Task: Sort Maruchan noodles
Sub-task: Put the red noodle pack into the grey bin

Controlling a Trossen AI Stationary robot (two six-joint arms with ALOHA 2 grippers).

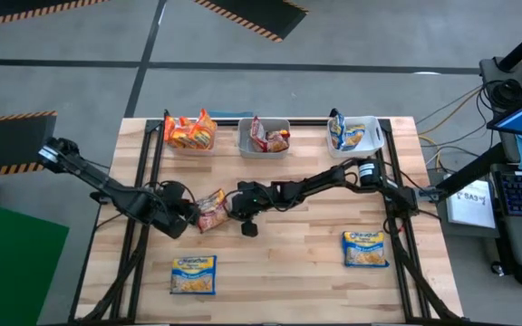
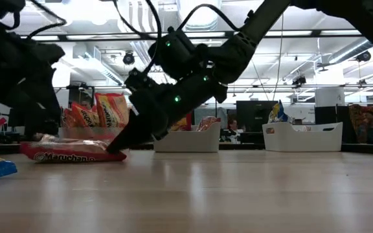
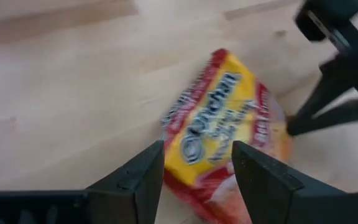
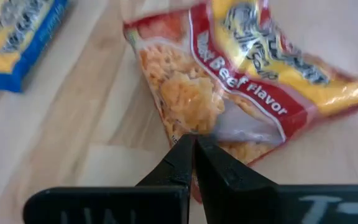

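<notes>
A red and yellow Maruchan noodle packet (image 1: 211, 210) lies flat on the table left of centre, also seen in the low view (image 2: 73, 151). My right gripper (image 1: 229, 206) reaches in from the right and is shut on the packet's right edge. My left gripper (image 3: 197, 165) stands open at the packet's left end, above it; no touch shows. Two blue and yellow packets (image 1: 193, 274) (image 1: 365, 248) lie flat near the front edge. My right gripper pinches the red packet's crinkled edge (image 4: 185, 127), at the end toward the table's right, between its two fingertips (image 4: 180, 155). The fingers slant down from the table's right side. The packet lies flat on the wood.
Along the far edge stand orange packets (image 1: 191, 133) at the left, a clear bin with red packets (image 1: 265, 136) in the middle and a white bin with blue packets (image 1: 352, 134) at the right. Bare wood lies between the two front packets.
</notes>
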